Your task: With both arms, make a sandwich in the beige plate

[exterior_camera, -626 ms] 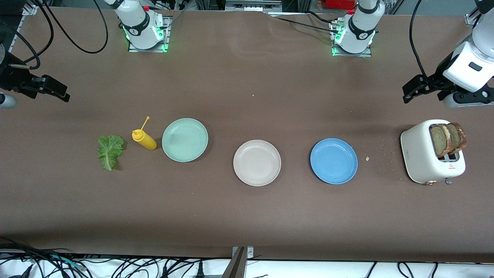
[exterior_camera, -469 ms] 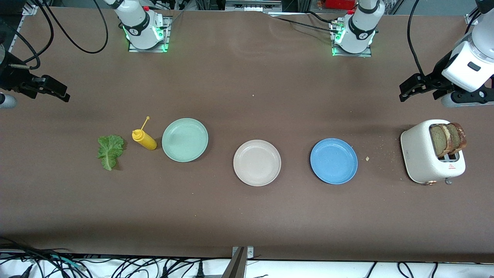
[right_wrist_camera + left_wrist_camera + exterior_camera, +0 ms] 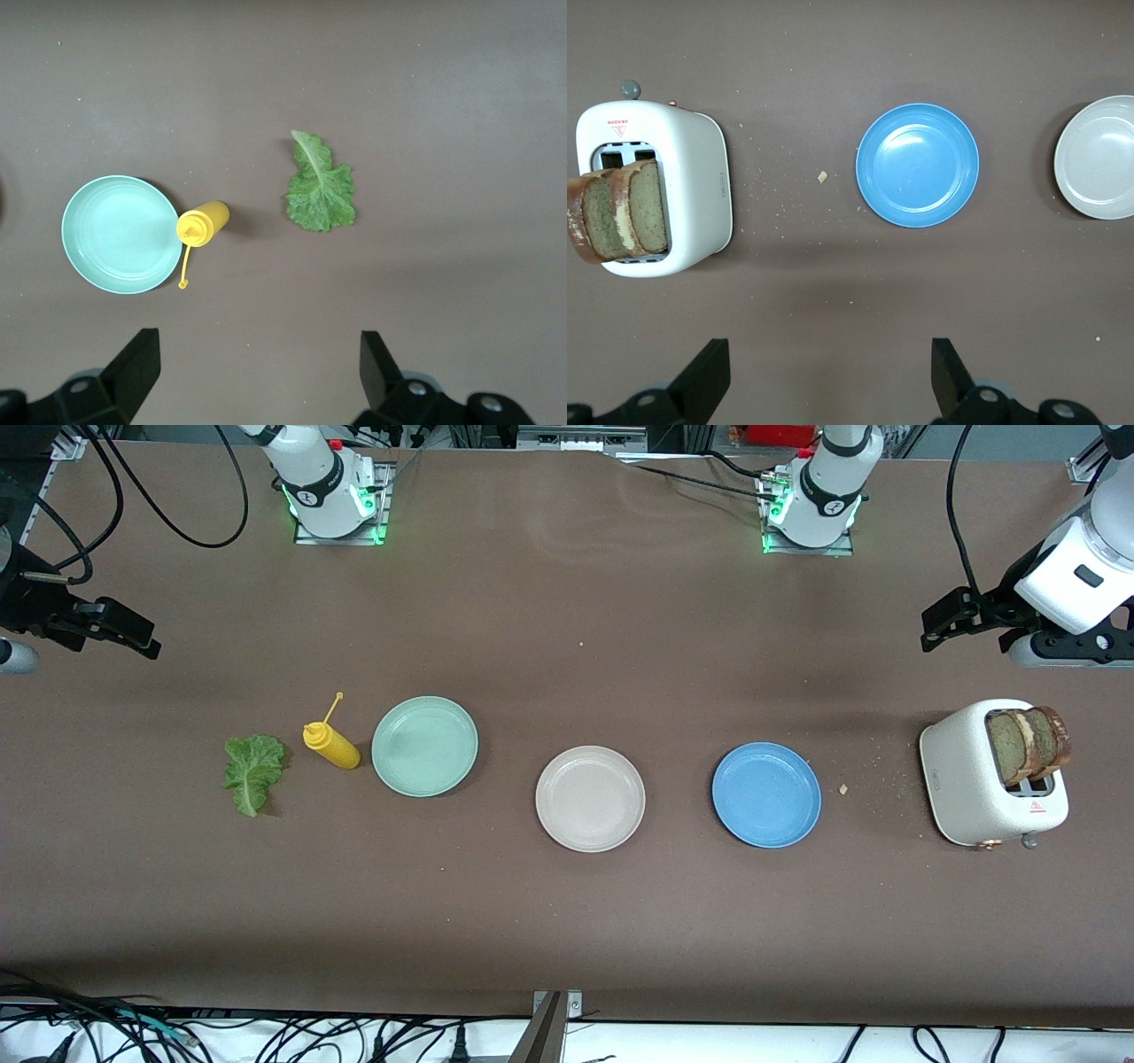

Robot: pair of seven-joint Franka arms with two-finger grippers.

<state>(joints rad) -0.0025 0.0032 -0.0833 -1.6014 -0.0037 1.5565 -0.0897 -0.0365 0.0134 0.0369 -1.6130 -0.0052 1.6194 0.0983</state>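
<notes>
Standing in the toaster (image 3: 961, 779), 2 bread slices (image 3: 1028, 742); beige plate (image 3: 590, 798) bare; both grippers' jaws wide, holding nothing.

Brown surface (image 3: 567, 921), spread with a row of things: lettuce leaf (image 3: 253, 771) at the right arm's end, yellow squeeze bottle (image 3: 331, 745) just beside a mint-green plate (image 3: 424, 746), then beige plate (image 3: 590, 798), bare, in the middle, blue plate (image 3: 766, 794), scattered crumbs (image 3: 843, 788), and white toaster (image 3: 992, 784) at the left arm's end, with two bread slices (image 3: 1028, 744) standing in its slots.
</notes>
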